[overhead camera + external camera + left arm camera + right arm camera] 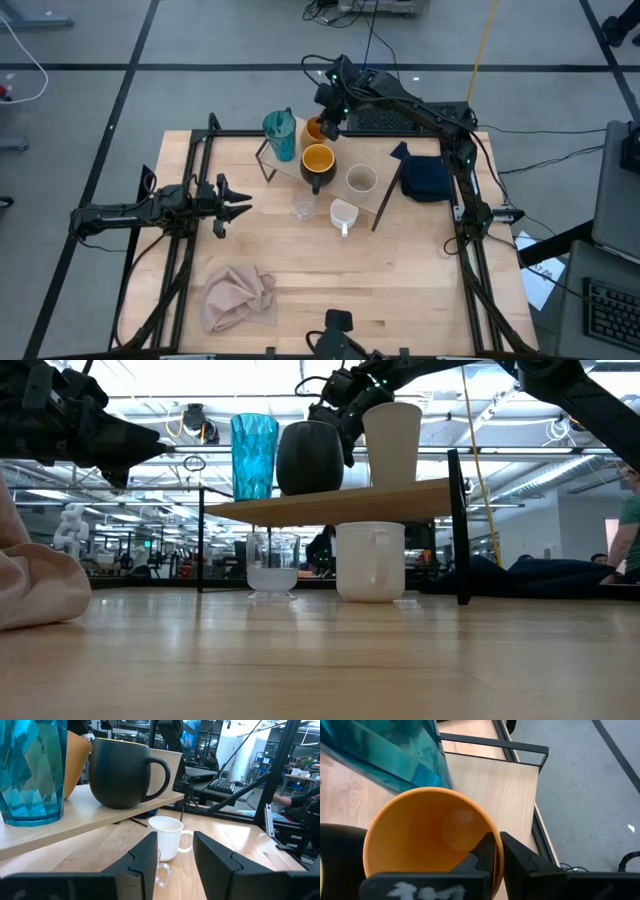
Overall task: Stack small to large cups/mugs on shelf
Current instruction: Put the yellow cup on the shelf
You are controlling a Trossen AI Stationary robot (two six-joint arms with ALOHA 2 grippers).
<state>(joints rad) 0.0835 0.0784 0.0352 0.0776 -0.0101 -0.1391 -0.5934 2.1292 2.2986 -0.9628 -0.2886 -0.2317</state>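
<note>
On the shelf (385,170) stand the teal tumbler (280,135), the black mug with orange inside (317,165) and the beige cup (361,180). The orange cup (430,840) is at the shelf's far side, between tumbler and mug, with my right gripper (498,842) shut on it. The white mug (370,560) and the clear glass (272,563) rest on the table in front of the shelf. My left gripper (240,200) waits open and level at the table's left, touching nothing. My right gripper has the orange cup by its rim (496,865), one finger inside the cup and one outside, the wall between them. The fingers slant down from the table's far side. The cup is tilted; the tumbler and the black mug hide its base.
A pink cloth (240,297) lies near the table's front left. A navy cloth (425,178) lies to the right of the shelf. The shelf's black wire legs (460,525) stand beside the white mug. A person sits beyond the table's right side (628,520).
</note>
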